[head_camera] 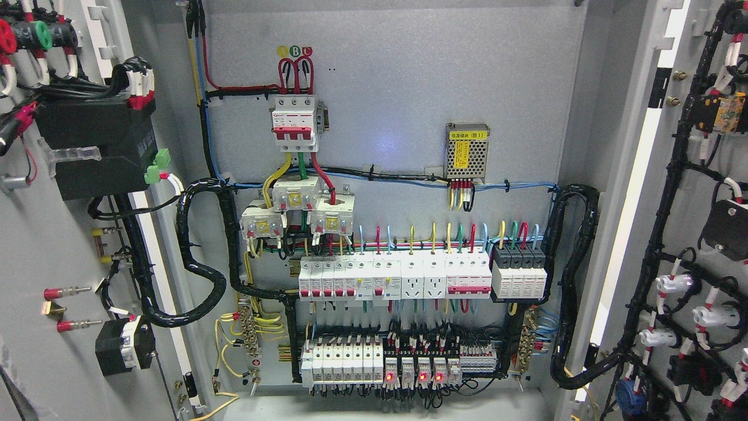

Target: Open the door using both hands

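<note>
Both doors, left door (35,245) and right door (695,234), swung wide; cabinet (397,88) wiring exposed. No robot hands visible, state unknown. Advisable: withdraw clear of cables.

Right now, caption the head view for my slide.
Both cabinet doors swung open, exposing the wired breaker panel; no robot hand visible.

Both doors, left door (35,245) and right door (689,234), stand open, exposing wired breakers (374,280).

Both grey cabinet doors stood swung wide open. The left door (35,245) showed its inner face at the left edge, hung with black modules and cabling; the right door (689,234) did likewise at the right edge. No fingers showed anywhere.
</note>
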